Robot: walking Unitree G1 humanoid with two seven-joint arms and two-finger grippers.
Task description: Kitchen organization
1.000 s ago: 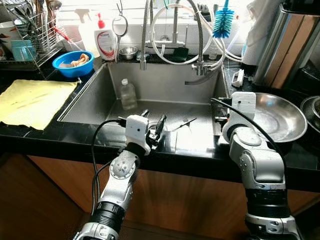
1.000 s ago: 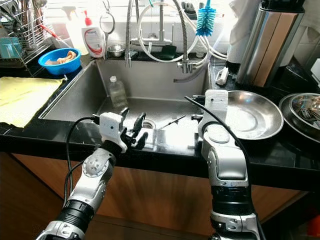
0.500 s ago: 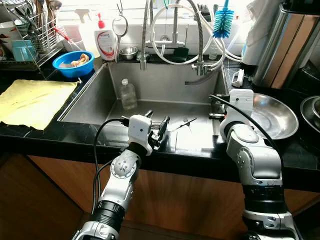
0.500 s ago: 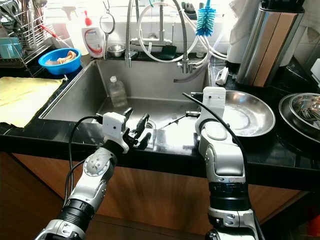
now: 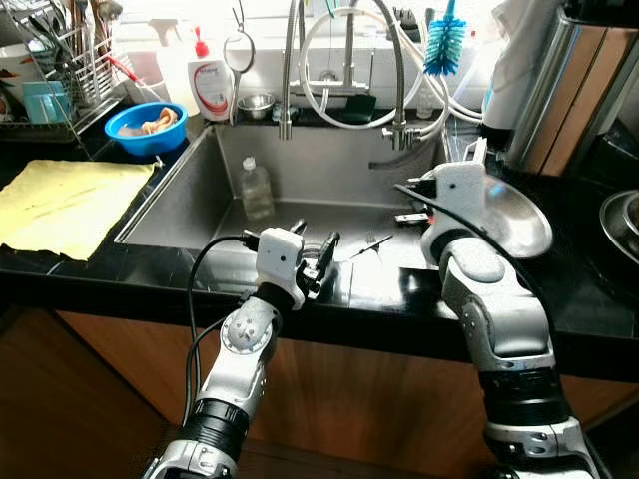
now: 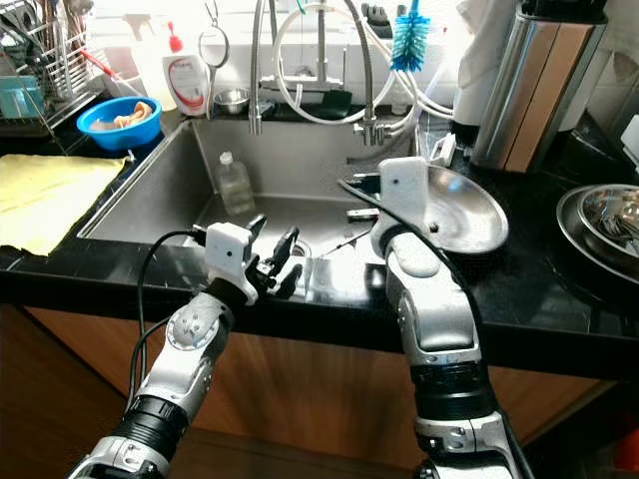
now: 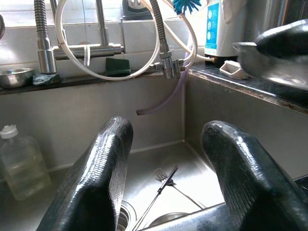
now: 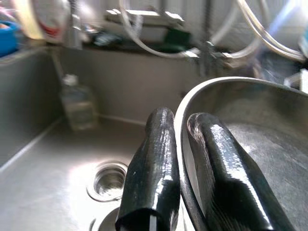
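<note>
The right gripper [image 8: 180, 168] pinches the rim of a steel bowl [image 6: 461, 208], held tilted at the sink's [image 5: 180, 200] edge. The left gripper [image 5: 312, 254] hovers with fingers spread wide above a fork [image 7: 161, 183]. Likely next: lowering the bowl gently into the basin below

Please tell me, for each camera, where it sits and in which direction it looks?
Left and right eye views: on the head, looking forward and down at the sink; both silver arms show.
Left wrist view: on the left wrist, over the sink's front edge, facing the faucet; the left gripper, jaws open.
Right wrist view: on the right wrist, facing into the sink; the right gripper, jaws clamped on the steel bowl rim.
Shared: the plastic bottle.
</note>
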